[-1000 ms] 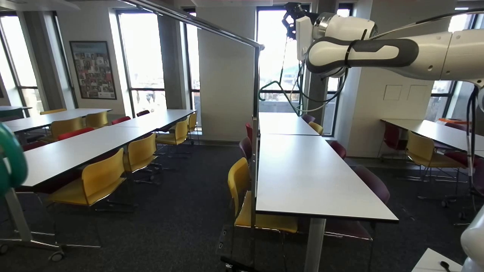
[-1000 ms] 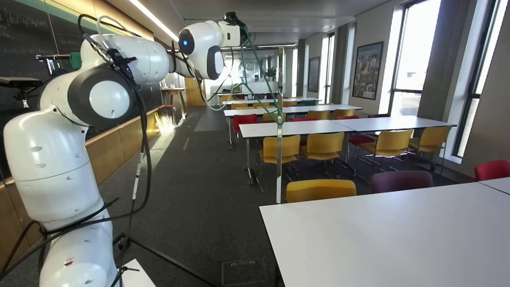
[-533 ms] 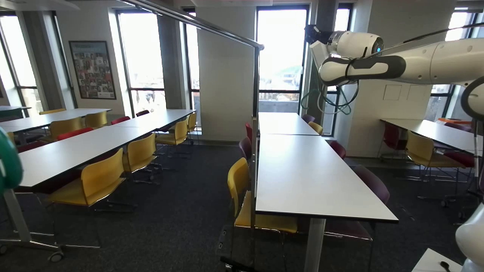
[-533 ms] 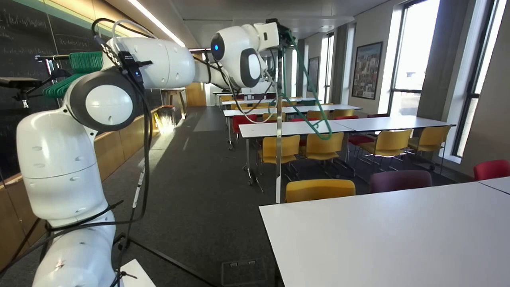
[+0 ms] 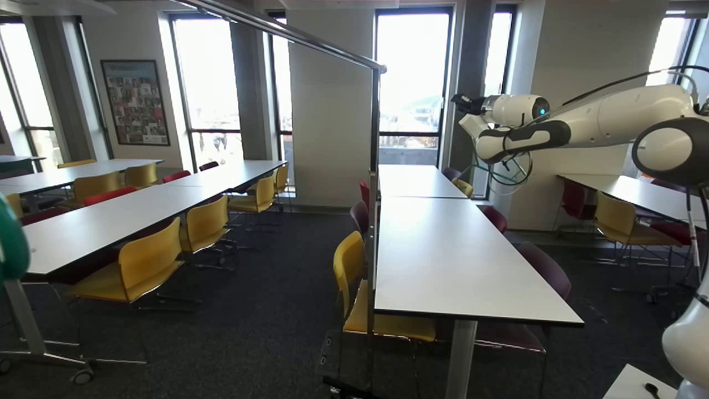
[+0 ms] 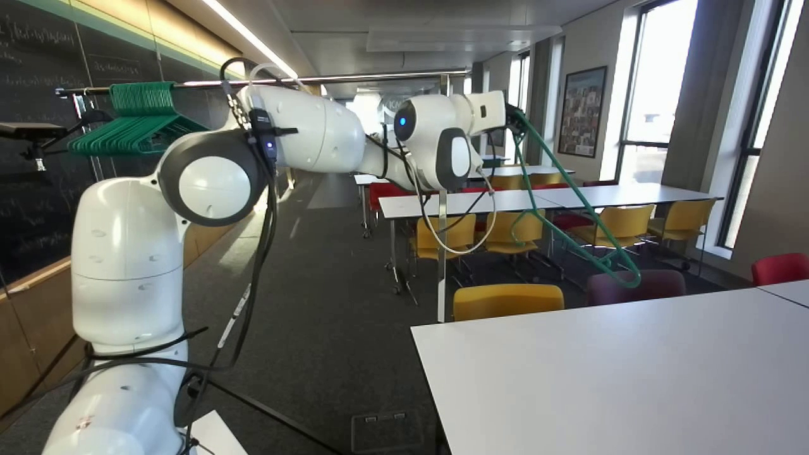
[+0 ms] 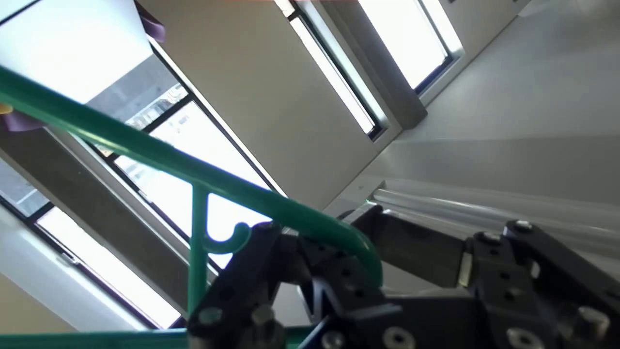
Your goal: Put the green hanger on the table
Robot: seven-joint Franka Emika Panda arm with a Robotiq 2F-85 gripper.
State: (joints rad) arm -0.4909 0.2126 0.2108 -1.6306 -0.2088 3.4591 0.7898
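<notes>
Gripper (image 6: 516, 119) looks closed on a corner of the green clothes hanger (image 7: 193, 172), mid-air. In an exterior view its long axis slants down-right toward the white table (image 6: 600, 379), lower right; I'd follow that.

In an exterior view, the table (image 5: 443, 260) is stretching from near to far, its white sections (image 5: 415, 180) meeting at a seam (image 5: 424, 197). A dark edge (image 5: 509, 320) is bordering the near end; beneath, a grey leg (image 5: 462, 357) is standing.
</notes>
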